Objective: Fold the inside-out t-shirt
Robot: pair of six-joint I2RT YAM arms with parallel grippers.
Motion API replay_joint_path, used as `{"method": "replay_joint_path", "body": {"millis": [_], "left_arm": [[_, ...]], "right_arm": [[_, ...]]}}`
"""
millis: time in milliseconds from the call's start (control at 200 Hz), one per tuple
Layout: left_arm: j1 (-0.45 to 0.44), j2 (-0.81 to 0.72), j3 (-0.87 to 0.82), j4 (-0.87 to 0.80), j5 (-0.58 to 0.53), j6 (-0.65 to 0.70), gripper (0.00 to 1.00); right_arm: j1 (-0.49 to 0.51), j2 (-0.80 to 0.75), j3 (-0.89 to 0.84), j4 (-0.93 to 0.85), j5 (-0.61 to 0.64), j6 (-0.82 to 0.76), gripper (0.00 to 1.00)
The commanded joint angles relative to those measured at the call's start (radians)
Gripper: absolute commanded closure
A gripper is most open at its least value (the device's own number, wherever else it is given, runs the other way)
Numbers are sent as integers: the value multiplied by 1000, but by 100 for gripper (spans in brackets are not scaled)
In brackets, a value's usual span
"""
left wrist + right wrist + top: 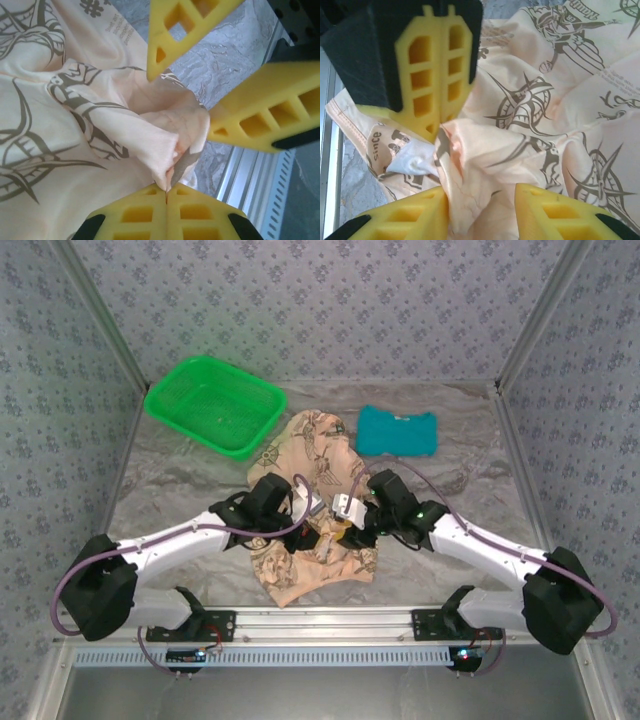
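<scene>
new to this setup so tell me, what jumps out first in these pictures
Both arms meet mid-table over a crumpled peach t-shirt with dark compass prints. The left gripper is shut, pinching a fold of it, while the right gripper stands open astride the cloth right beside it. Behind lie a bright green basket, at the back left, and a folded teal garment to its right.

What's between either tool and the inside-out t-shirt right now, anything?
Nothing visible. The left tool is shut on a fold of the t-shirt, and the right tool stands open astride the same bunched cloth.
</scene>
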Motion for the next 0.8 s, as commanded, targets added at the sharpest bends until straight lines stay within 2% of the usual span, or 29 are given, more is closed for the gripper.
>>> {"method": "replay_joint_path", "body": {"millis": [0,140,315,460,640,795], "left_arm": [[-1,-18,9,-44,1,26,100],[-2,-16,7,-53,2,35,100],[-2,-12,19,-55,12,45,100],[-1,-14,16,-60,2,56,100],[0,9,15,-77,-146,59,100],[2,53,0,-14,-156,24,98]], "right_arm": [[-15,-25,2,-54,-84,10,60],[-8,-18,0,-32,-187,12,61],[28,24,22,-29,-136,-19,67],[33,22,0,17,-10,-42,100],[18,-38,32,48,-15,-45,100],[37,2,73,102,47,-123,100]]}}
